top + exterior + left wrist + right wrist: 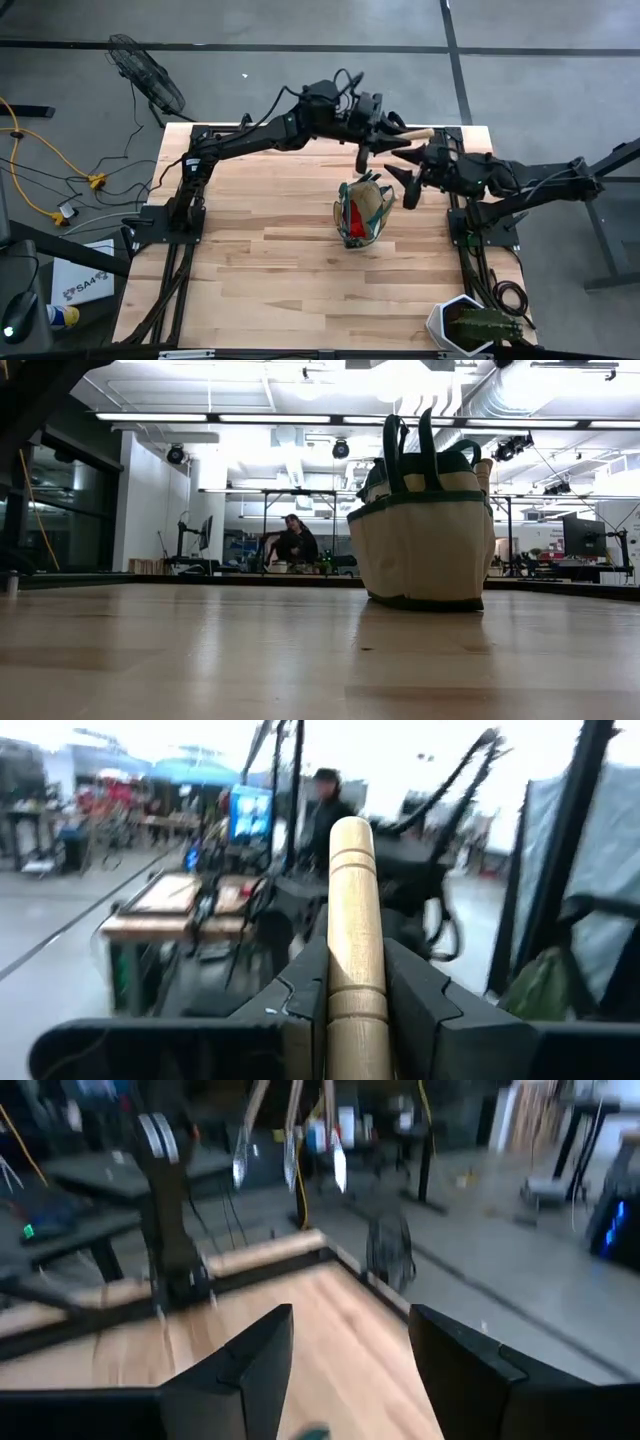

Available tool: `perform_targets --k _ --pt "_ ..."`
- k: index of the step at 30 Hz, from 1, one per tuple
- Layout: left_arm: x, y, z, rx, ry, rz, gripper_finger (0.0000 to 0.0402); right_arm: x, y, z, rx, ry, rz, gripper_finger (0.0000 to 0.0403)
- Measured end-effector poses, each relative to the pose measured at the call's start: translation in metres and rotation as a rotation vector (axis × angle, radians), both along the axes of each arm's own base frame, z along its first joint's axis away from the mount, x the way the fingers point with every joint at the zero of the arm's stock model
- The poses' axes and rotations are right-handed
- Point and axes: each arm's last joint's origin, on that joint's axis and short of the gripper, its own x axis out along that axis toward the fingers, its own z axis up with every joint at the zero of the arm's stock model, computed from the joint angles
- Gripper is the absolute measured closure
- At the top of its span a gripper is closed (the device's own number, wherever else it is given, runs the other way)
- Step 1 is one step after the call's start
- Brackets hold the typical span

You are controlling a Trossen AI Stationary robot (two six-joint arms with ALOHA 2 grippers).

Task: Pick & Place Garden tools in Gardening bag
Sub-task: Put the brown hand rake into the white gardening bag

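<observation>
The tan canvas gardening bag with green trim (364, 211) stands mid-table. Just behind it, the left gripper (385, 137) clamps a pale wooden-handled tool (352, 950), its long axis apparently level; the right gripper (409, 186), beside the bag, is spread and empty.

The wide lower left of the table (250, 270) lies bare in the high view, free passage for a gripper. The bag (363, 210) stands right of centre, its handles upright. Above it, at upper right of the frame, the left gripper (378, 138), clamped on a wooden handle (352, 950), and the right gripper (408, 182) crowd close together. A potted plant (475, 328) blocks the lower right corner
</observation>
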Motion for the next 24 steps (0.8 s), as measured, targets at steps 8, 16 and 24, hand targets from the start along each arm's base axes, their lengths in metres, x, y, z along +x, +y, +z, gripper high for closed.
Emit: perform_targets --k 8,16,24 --pt "-0.004 -0.001 0.013 -0.057 -0.118 -0.030 0.0340 0.001 0.001 0.026 -0.078 -0.224 0.037 0.0211" --pt "-0.007 -0.007 0.022 -0.090 -0.195 -0.083 0.0340 0.008 -0.002 0.030 -0.102 -0.277 0.073 0.0211" --pt "-0.004 -0.009 0.021 -0.123 -0.228 -0.115 0.0340 0.013 0.003 0.034 -0.105 -0.339 0.143 0.0211"
